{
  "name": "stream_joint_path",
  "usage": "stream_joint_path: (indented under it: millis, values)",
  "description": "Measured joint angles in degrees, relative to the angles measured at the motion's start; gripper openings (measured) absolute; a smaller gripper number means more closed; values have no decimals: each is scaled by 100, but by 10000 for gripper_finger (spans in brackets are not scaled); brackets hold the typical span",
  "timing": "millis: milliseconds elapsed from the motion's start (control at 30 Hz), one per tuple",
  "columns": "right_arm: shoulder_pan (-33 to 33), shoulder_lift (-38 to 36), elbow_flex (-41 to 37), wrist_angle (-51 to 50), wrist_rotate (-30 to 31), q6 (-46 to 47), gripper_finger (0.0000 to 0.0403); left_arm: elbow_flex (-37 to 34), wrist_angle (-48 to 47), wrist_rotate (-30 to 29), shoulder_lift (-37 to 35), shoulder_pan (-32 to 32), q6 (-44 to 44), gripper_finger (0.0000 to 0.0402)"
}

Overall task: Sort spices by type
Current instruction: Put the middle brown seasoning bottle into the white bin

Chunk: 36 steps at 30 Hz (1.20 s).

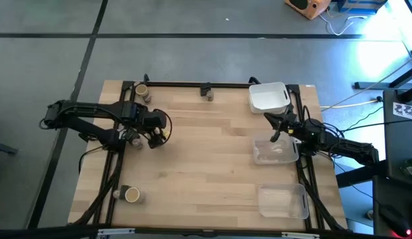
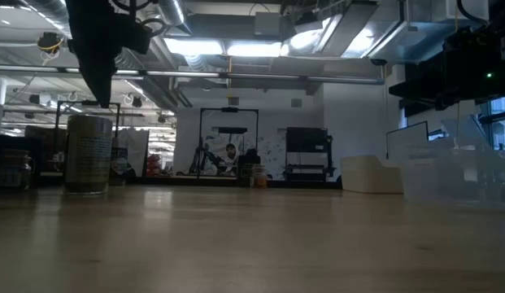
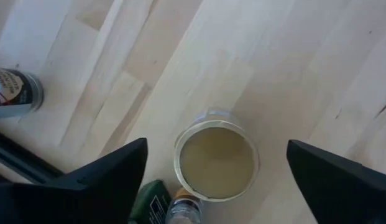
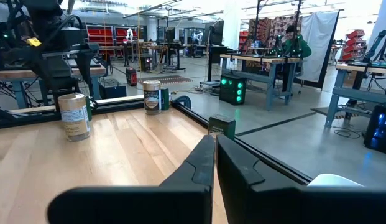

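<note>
High view: the left gripper (image 1: 154, 135) is held above a tan-topped jar (image 1: 157, 137) near the bench's left edge, fingers spread wide with nothing between them yet. In the left wrist view the jar (image 3: 217, 163) is seen centred between the two dark fingers (image 3: 112, 177), with a small green-labelled container (image 3: 150, 202) and another small one just beside it. The step in hand is judged to be the reach for this jar; a straight descent and a closing of the fingers are called for next, with care that the neighbouring containers are not clipped. The right gripper (image 1: 280, 126) is parked between the white tray (image 1: 269, 97) and a clear tray (image 1: 275, 151), fingers pressed shut and empty. Other spices are left at the far-left corner (image 1: 143, 91), the far edge (image 1: 207, 93) and the near-left corner (image 1: 131, 195). The middle of the bench (image 1: 206, 166) lies open for carrying; a second clear tray (image 1: 282, 200) sits near the right edge.
</note>
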Motion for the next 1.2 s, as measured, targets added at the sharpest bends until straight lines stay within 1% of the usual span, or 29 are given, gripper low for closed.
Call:
stream_joint_path:
  millis: [100, 300, 533, 767, 933, 1067, 1133, 1200]
  values:
    - [-1, -2, 0, -2, 0, 0, 19, -32, 44, 4, 0, -57, -6, 396]
    - [0, -1, 0, -10, 0, 0, 19, -334, 19, 0, 0, -87, -145, 399]
    - [-1, -2, 0, -21, -2, 0, 19, -528, 58, -2, 4, -87, -149, 400]
    - [0, -1, 0, -39, -2, 0, 19, -894, 406, -4, 4, -87, -278, 400]
    - [-1, -1, 0, -43, -2, 0, 19, -909, 531, -9, 4, -80, -442, 400]
    - [-1, 0, 0, -44, 0, 0, 19, -909, 542, -262, 4, -80, -541, 400]
    - [0, -2, 0, -44, -2, -2, 19, -909, 544, -295, 4, -80, -757, 400]
    - [0, 0, 0, -46, -1, 0, 19, -909, 540, -303, 4, -82, -788, 400]
